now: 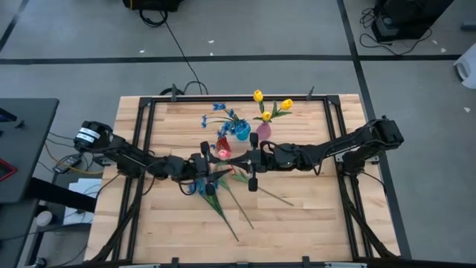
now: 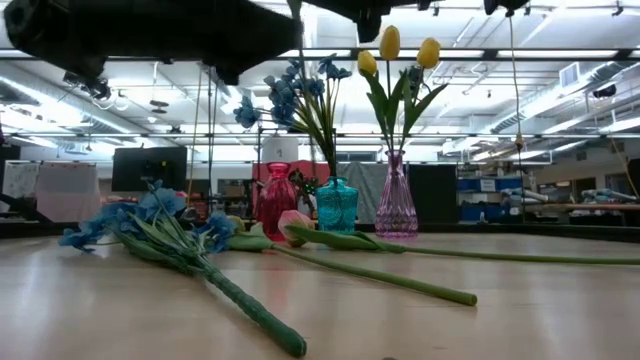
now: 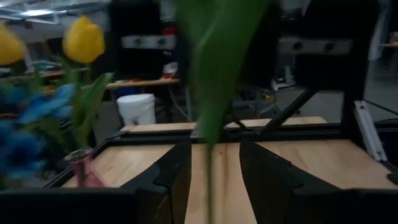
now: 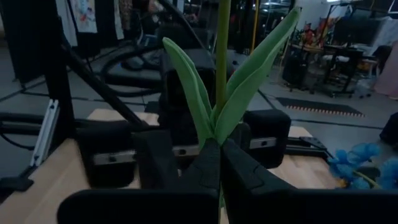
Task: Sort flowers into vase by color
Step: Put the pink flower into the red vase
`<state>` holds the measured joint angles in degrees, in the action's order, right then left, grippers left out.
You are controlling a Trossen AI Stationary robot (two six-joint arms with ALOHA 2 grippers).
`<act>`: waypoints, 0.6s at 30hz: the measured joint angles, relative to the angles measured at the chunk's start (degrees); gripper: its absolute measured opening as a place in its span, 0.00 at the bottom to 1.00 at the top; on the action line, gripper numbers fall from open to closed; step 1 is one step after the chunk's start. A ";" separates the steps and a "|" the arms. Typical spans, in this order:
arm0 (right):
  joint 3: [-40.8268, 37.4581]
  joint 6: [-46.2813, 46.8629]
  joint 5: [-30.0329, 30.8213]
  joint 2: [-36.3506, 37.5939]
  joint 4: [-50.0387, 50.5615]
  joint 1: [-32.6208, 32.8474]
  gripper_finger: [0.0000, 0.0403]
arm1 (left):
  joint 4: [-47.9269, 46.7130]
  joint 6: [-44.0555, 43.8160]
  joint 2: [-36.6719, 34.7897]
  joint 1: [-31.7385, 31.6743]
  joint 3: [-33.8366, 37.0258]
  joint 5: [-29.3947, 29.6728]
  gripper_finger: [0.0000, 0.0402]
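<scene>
A light wooden table (image 1: 312, 216) sits inside a black metal frame (image 1: 140, 134) on a grey floor; black tape lines (image 1: 223, 58) cross that floor; a black cable (image 1: 178, 48) trails from the table's far edge; a dark side table (image 1: 26, 149) stands beside it; in the room beyond, a white bucket (image 3: 137, 109), a dark monitor (image 2: 148, 168) and ceiling strip lights (image 2: 500, 20) show
</scene>
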<state>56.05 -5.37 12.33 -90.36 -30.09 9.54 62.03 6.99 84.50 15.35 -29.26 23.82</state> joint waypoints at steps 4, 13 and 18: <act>0.02 -0.73 0.03 -0.62 0.24 0.00 0.03 | -0.33 0.06 1.49 -0.01 -0.67 -0.32 0.35; 0.00 -2.45 1.08 -1.45 2.20 -0.02 0.03 | 0.14 2.15 2.02 -0.09 -0.63 5.12 0.34; 0.00 -2.81 1.37 -1.45 3.62 -0.08 0.03 | -0.19 3.40 2.02 -0.87 -0.63 4.98 0.17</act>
<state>56.05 -8.19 13.71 -91.81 -26.48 9.46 61.85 10.39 86.52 14.48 -29.89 28.80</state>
